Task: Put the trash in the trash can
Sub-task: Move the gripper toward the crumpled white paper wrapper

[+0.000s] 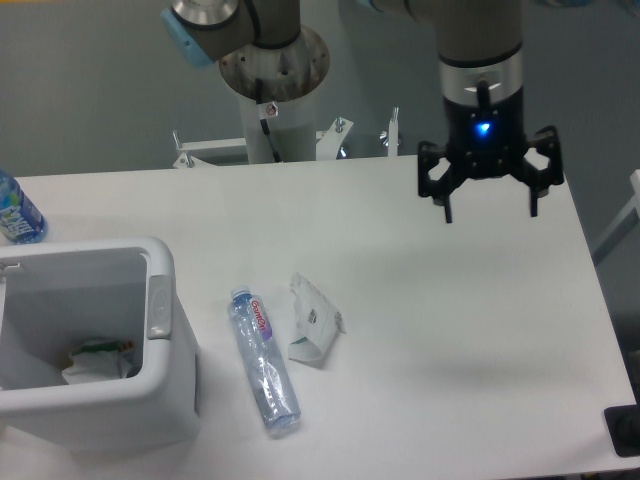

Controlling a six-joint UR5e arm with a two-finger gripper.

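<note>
Two pieces of trash lie on the white table near its middle front. A clear plastic bottle [263, 358] with a red-and-white label lies lengthwise, cap end toward the back. Just to its right rests a crumpled white paper packet [312, 320]. The large white trash can [160, 350] stands at the front left, with a grey tab on its right rim and some crumpled waste inside. My gripper [490, 212] hangs open and empty above the table's back right, far from both pieces.
A blue-labelled water bottle [17, 212] stands at the far left edge of the table [450, 350]. The robot's base column [275, 100] rises behind the table's back edge. A dark object [625, 430] sits at the front right corner.
</note>
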